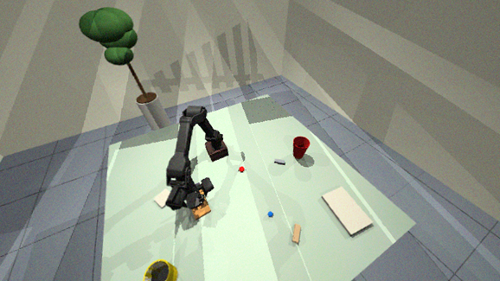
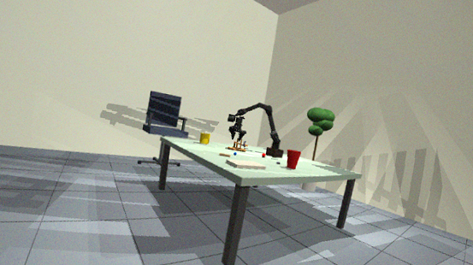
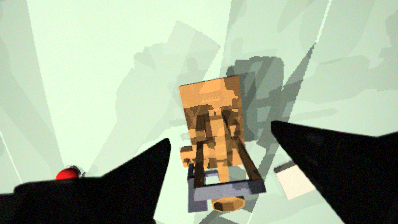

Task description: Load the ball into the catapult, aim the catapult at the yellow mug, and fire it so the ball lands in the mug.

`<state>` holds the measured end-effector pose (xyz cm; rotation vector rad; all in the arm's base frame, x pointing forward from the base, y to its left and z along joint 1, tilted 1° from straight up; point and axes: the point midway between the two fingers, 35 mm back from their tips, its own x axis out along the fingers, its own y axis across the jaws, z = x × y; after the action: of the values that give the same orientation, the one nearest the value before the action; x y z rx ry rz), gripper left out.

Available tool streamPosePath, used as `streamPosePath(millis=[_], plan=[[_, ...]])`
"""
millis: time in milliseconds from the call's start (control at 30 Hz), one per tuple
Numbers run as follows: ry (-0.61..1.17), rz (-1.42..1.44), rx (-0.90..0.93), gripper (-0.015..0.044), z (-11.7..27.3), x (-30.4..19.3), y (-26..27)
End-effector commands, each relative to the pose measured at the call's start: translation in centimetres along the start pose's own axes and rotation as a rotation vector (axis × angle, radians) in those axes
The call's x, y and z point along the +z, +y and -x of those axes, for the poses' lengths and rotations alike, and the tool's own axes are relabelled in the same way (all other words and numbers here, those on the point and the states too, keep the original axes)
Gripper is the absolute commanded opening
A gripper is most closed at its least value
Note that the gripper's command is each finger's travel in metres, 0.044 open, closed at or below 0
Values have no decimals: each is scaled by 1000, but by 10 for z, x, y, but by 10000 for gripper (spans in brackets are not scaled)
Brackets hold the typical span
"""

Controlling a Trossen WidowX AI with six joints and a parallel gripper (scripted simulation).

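Note:
The wooden catapult [image 1: 202,211] [image 2: 237,148] [image 3: 214,120] stands on the pale green table [image 1: 238,265], left of the middle. My gripper [image 1: 193,201] [image 2: 237,134] [image 3: 219,134] is open and empty. It hangs just above the catapult with one finger on each side, not touching it. A red ball [image 1: 241,169] [image 2: 263,154] [image 3: 67,173] lies on the table beyond the catapult. A blue ball [image 1: 270,214] lies to the catapult's right. The yellow mug [image 1: 160,276] [image 2: 204,138] stands near the table's front left corner.
A red cup [image 1: 300,147] [image 2: 293,158] stands at the back right, with a small dark block [image 1: 279,161] beside it. A white board [image 1: 346,210] [image 2: 246,164] and a wooden block [image 1: 296,233] lie on the right. A white card [image 1: 160,198] [image 3: 295,181] lies beside the catapult.

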<state>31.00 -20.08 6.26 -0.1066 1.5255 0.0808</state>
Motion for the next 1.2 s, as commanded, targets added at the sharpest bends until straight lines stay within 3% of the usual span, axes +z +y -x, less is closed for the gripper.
streamPosePath(millis=[0, 1167], plan=[[7, -4, 1, 440, -7, -1, 0], [7, -4, 2, 440, -58, -2, 1]])
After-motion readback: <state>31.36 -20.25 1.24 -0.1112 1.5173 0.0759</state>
